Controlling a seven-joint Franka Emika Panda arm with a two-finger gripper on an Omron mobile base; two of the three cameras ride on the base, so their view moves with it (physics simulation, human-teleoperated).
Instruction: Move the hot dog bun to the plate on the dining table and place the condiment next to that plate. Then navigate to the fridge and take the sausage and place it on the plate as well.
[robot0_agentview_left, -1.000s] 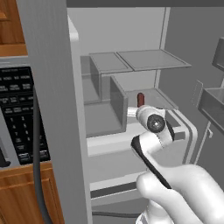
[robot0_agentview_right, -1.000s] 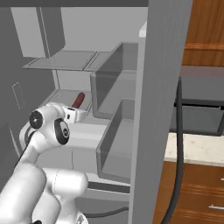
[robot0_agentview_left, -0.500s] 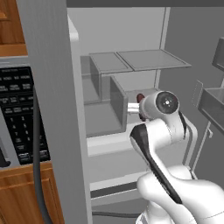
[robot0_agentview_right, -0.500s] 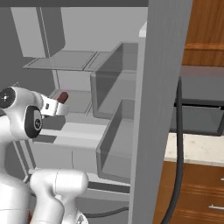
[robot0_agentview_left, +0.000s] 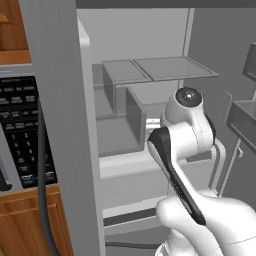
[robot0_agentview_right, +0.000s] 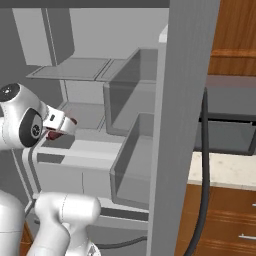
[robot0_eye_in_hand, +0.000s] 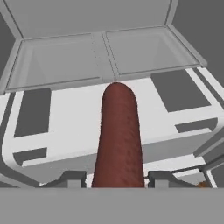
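Sausage (robot0_eye_in_hand: 119, 138) lengthwise in claw (robot0_eye_in_hand: 117, 178), tip toward fridge (robot0_eye_in_hand: 131, 57) shelves

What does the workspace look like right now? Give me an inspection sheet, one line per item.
Surface: open fridge with grey glass shelves and white drawer fronts; nothing else lies on the shelves that show.
Job's things: sausage, dark red-brown, held out in front of the shelves in the hand view. Bun, condiment and plate: nothing seen.
Clutter: nothing seen.
Grippers: gripper shut on the sausage, one fingertip on each side of it.
Cables: dark cable hanging beside the fridge wall, in front of the cabinets.
Surroundings: black appliance with a keypad left of the fridge, wooden cabinets, pale countertop.
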